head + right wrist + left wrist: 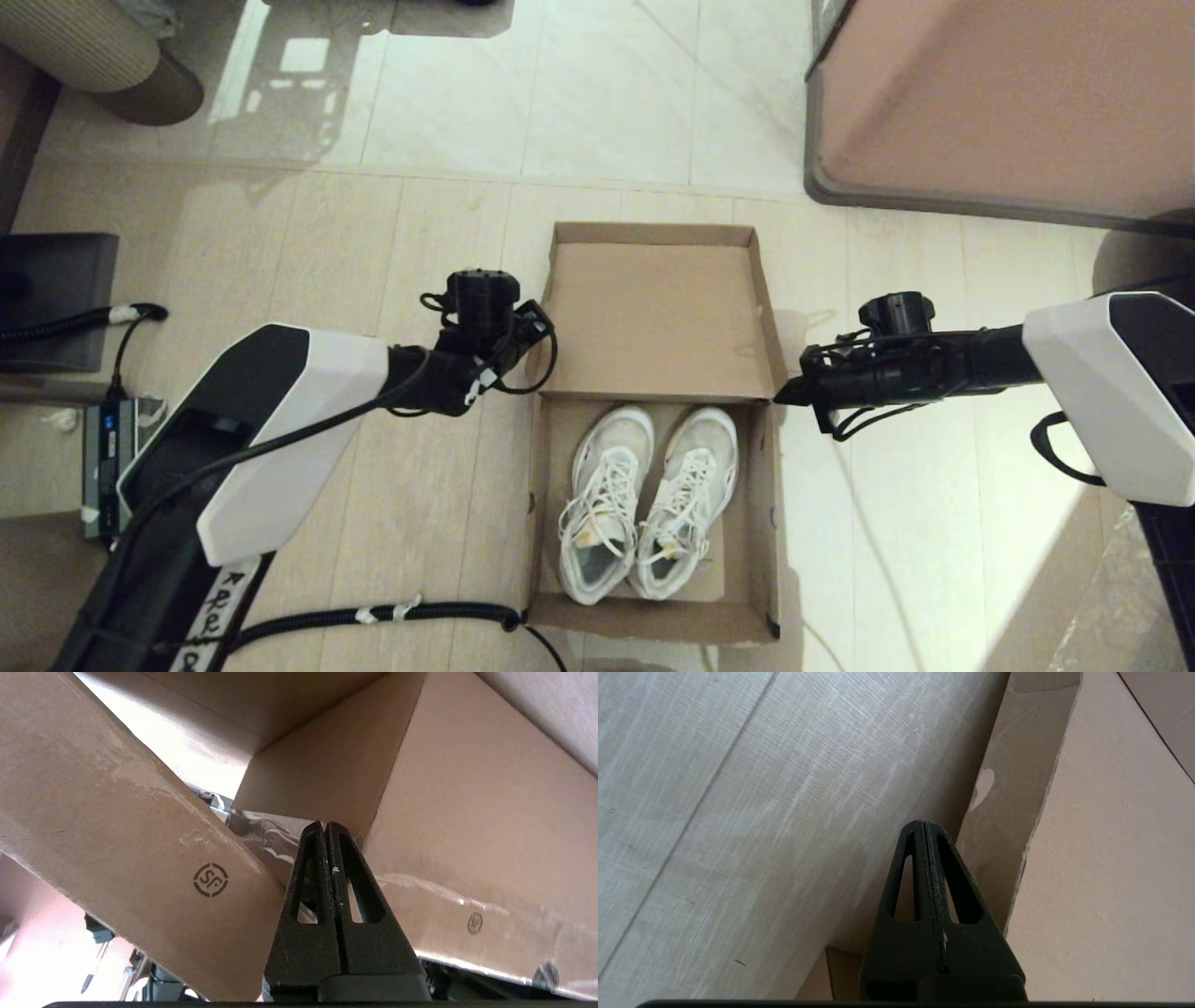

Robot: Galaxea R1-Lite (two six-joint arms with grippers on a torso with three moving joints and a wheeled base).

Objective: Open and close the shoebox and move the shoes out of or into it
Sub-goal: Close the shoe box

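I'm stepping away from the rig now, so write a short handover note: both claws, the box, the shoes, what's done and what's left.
Left claw: shut, empty, beside the left edge of the open lid.
Right claw: shut, empty, its tip at the right side of the shoebox, by the lid hinge.
Shoebox: on the floor, lid up and leaning back.
Shoes: both inside the box, side by side, toes toward the lid.
Done: box is open, shoes are in it.
Left: either lift the shoes out or swing the lid down to close; I can't tell which comes next.
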